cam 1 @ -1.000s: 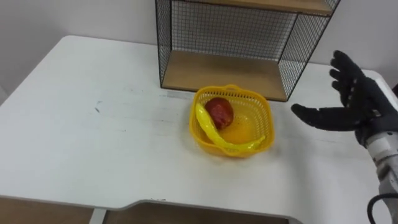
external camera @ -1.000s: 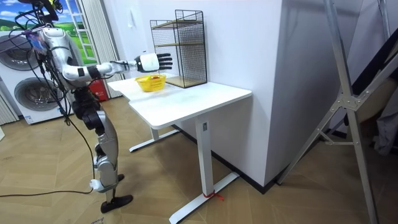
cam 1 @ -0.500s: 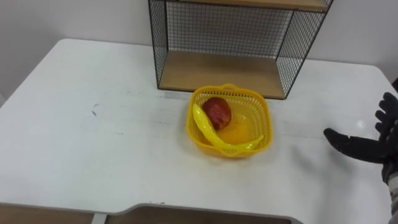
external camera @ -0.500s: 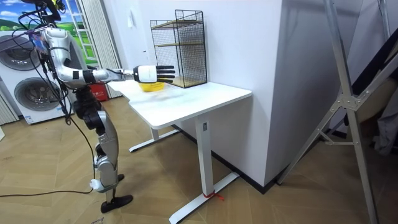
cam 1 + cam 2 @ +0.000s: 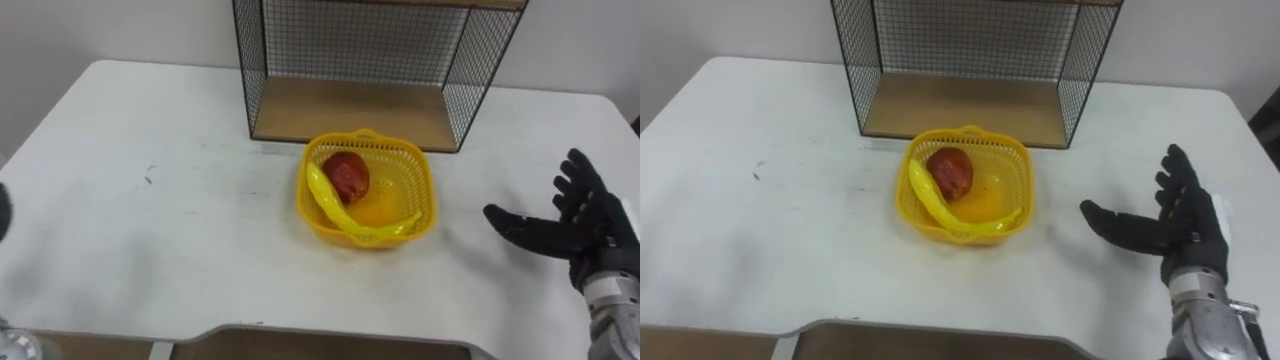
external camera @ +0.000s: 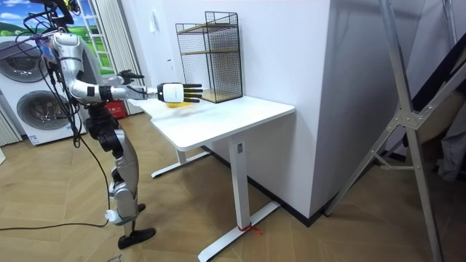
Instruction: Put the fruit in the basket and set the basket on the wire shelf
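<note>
- The robot stands at the long side of a white worktop (image 5: 150,240), with a washing machine (image 6: 35,110) behind it.
- The yellow basket (image 5: 368,137) sits on the worktop just in front of the wire shelf (image 5: 350,110), holding an apple (image 5: 347,176) and a banana (image 5: 345,217).
- The right hand (image 5: 590,225) hovers spread and empty, right of the basket.
- The left hand (image 6: 128,74) is raised over the worktop's edge.

The right hand (image 5: 592,232) is black and slim-fingered, on a ribbed silver-grey wrist at 5 o'clock in the eye views. The room view shows a white cuff behind it, silver-grey limbs, dark joints and dark cables round the torso.
</note>
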Controlling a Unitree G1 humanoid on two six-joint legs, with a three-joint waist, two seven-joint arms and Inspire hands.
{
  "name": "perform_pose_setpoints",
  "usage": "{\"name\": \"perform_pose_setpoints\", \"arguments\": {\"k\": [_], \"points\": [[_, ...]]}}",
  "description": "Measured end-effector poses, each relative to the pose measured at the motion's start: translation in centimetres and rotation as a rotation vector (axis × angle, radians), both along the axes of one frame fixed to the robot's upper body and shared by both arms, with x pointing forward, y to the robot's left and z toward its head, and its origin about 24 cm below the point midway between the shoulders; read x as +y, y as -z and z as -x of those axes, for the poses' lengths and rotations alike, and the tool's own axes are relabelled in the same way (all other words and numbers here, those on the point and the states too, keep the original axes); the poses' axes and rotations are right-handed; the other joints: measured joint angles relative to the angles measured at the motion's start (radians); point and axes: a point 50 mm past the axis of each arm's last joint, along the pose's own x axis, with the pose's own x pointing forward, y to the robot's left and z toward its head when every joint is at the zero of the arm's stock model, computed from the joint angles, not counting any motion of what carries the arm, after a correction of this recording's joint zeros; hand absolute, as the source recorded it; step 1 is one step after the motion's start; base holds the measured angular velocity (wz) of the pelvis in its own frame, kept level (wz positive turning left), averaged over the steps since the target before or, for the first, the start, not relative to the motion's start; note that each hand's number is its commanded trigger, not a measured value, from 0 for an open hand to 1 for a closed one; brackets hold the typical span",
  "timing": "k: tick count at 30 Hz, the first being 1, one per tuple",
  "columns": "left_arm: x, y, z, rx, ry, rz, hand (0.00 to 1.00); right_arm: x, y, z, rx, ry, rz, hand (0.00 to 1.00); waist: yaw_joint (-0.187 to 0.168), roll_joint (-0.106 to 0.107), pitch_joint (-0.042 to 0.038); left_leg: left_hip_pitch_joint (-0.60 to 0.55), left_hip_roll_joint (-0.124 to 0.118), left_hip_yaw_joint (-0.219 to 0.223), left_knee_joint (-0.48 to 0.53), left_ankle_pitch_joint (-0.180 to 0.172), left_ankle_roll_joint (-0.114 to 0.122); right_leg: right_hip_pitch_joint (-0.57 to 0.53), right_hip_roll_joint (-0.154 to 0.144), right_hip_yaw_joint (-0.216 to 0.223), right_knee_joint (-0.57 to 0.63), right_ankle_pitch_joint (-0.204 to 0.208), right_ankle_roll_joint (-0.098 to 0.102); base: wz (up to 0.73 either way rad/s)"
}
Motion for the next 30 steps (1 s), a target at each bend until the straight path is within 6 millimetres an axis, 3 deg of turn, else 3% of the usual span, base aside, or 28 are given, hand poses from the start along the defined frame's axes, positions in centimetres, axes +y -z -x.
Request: {"name": "perform_pose_setpoints", "arguments": {"k": [5,11,19,30], "points": [[-4.1,2.7,-2.5,0.038,0.331,0.203,0.0,2.6,1.5,-0.7,0.014,-0.055,-0.116,0.0,-0.023,0.0,-0.0006,-0.002,0.003,0.018,-0.003,0.0,0.0,-0.011,0.002,0.028,0.005,0.0,0.0,-0.15],[-6.2,3.1,-3.9,0.007,0.557,0.286,0.0,4.7,1.8,-1.2,-0.041,-0.114,-0.293,0.0,-0.043,0.008,-0.001,0.014,0.003,0.029,-0.013,0.0,0.0,-0.01,0.004,0.046,0.004,0.0,0.0,-0.11],[-7.4,4.1,-3.9,0.017,0.65,0.327,0.0,6.4,2.0,-1.3,-0.07,-0.207,-0.459,0.0,-0.042,0.011,-0.0007,0.038,0.004,0.059,-0.019,0.0,0.0,0.0,0.005,0.073,0.002,0.0,0.0,-0.12],[-7.9,5.4,-3.7,0.069,0.676,0.36,0.0,7.5,2.7,-1.6,-0.071,-0.235,-0.536,0.0,-0.042,0.01,0.0003,0.035,0.005,0.077,-0.02,0.0,0.0,-0.007,0.006,0.082,0.004,0.001,0.0,-0.03]]}}
